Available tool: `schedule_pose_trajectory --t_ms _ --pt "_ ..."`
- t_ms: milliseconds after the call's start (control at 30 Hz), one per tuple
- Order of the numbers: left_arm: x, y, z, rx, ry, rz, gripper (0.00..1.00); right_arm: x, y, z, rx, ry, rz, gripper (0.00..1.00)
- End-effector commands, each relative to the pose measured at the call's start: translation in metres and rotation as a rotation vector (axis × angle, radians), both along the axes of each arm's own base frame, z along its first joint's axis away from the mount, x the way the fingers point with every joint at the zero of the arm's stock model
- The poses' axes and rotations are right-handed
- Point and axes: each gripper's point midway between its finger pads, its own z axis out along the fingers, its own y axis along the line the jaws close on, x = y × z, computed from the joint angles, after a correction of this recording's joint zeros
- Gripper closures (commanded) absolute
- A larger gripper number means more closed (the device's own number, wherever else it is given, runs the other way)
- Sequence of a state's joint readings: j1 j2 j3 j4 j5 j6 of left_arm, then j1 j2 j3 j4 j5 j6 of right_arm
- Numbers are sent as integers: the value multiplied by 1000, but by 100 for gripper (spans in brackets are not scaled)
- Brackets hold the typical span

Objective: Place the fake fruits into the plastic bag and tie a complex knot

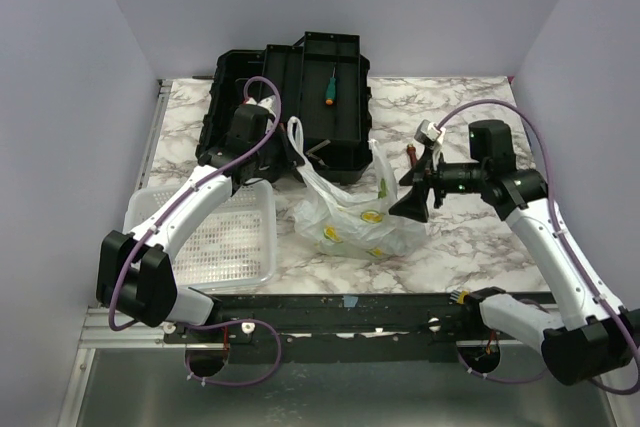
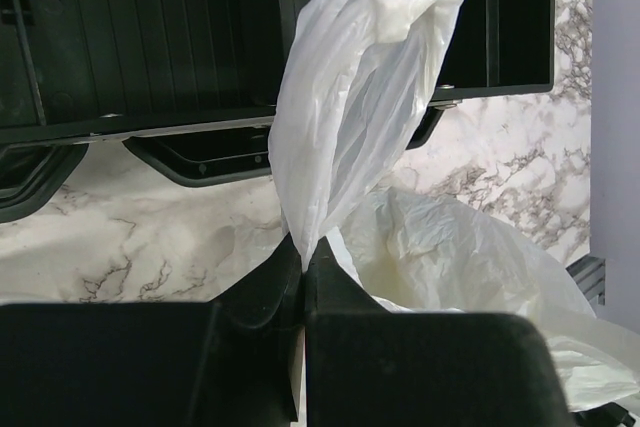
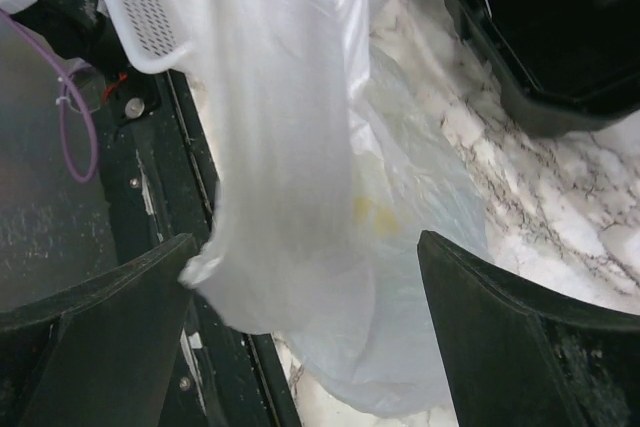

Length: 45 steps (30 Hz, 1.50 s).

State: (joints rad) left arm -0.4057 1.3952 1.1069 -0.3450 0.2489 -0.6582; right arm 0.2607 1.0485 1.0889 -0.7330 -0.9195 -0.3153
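White plastic bag (image 1: 350, 212), yellow-green lemon shapes printed on it, sits mid-table on marble, on the near side of a black toolbox (image 1: 300, 97); left gripper (image 2: 302, 272) pinches one handle tight, right gripper (image 1: 412, 202) spread wide around hanging bag film

Bare marbled tabletop (image 1: 470, 247) lies right of the translucent white plastic bag (image 1: 350, 212); an open black toolbox (image 1: 300, 97) blocks behind it, a white perforated basket (image 1: 235, 247) just left
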Motion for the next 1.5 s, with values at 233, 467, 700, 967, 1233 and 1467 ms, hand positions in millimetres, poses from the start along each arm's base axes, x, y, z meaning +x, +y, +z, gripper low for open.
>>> schedule_pose_trajectory --t_ms 233,467,700,967,1233,1467 --pt "1 -12 24 -85 -75 -54 100 28 26 -12 165 2 -15 31" --pt "-12 -20 47 -98 -232 -192 100 45 38 -21 170 67 -88 78" --pt "-57 -32 73 -33 -565 -529 100 66 35 -28 112 106 -159 99" --pt "-118 -60 70 107 -887 -1028 100 60 47 -20 121 141 -70 99" --pt "-121 -86 59 245 -865 -1252 100 38 62 -22 61 153 57 99" --pt "-119 -99 48 233 -758 -1277 100 16 63 -14 94 129 151 68"
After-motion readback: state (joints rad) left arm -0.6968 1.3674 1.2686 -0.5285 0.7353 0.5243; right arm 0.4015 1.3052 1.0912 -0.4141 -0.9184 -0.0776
